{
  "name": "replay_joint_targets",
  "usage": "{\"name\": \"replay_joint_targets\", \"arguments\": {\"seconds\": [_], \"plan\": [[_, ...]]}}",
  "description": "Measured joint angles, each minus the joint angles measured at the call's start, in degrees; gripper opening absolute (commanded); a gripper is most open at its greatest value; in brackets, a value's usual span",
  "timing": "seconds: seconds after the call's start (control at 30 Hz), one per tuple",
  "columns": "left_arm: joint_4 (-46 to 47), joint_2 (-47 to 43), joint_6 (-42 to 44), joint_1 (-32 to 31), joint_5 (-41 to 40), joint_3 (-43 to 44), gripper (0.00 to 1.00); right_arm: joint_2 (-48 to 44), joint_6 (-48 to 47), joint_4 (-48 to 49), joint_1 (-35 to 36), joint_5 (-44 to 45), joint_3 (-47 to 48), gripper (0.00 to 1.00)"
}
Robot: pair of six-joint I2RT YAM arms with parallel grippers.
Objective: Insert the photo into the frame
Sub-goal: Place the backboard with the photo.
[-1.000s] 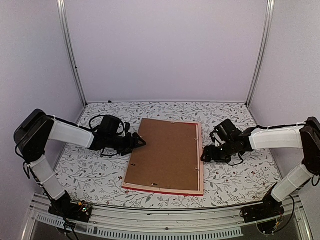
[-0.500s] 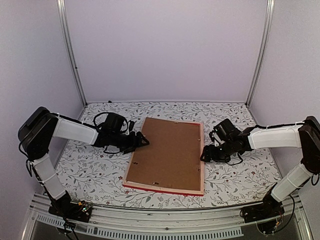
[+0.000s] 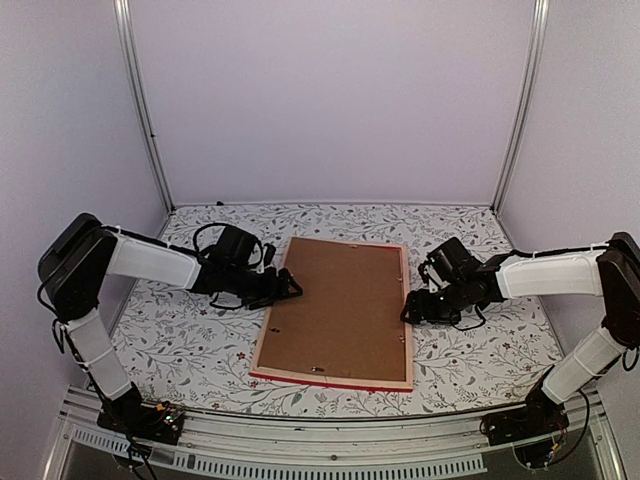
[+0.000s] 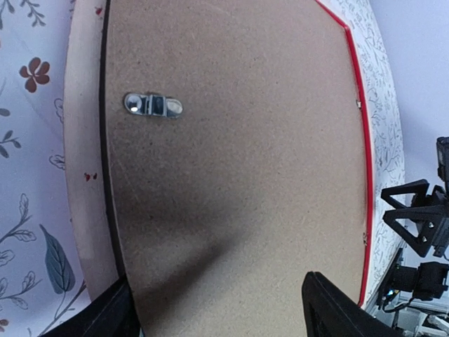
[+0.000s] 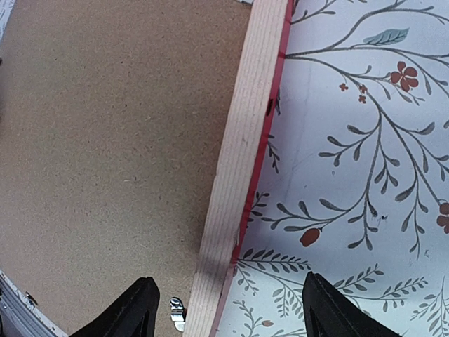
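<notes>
Frame (image 3: 407,335) lies face down on the table (image 3: 180,340), backing board (image 3: 335,305) seated in it. The photo is out of sight, perhaps already inside. Left gripper (image 3: 290,288) and right gripper (image 3: 410,310) flank it, both wide, holding nothing.

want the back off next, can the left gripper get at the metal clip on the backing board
Probably yes: the left gripper is open at the left edge of the brown backing board, and the metal clip lies bare just ahead of it, with nothing covering it.
</notes>
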Motion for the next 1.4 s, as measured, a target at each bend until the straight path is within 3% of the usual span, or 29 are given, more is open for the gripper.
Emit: {"name": "replay_joint_targets", "arguments": {"seconds": [0.17,0.53,1.4], "plan": [[-2.4,0.0,1.7,-0.7,-1.9,1.2,0.87,0.0,0.0,0.0,0.0,0.0,0.0,0.74],[-5.8,-0.4,3.9,-1.4,-4.4,2.6,0.93,0.0,0.0,0.0,0.0,0.0,0.0,0.74],[-12.7,-2.6,9.2,-1.6,-11.6,6.5,0.93,0.8,0.0,0.3,0.0,-0.1,0.0,0.74]]}}
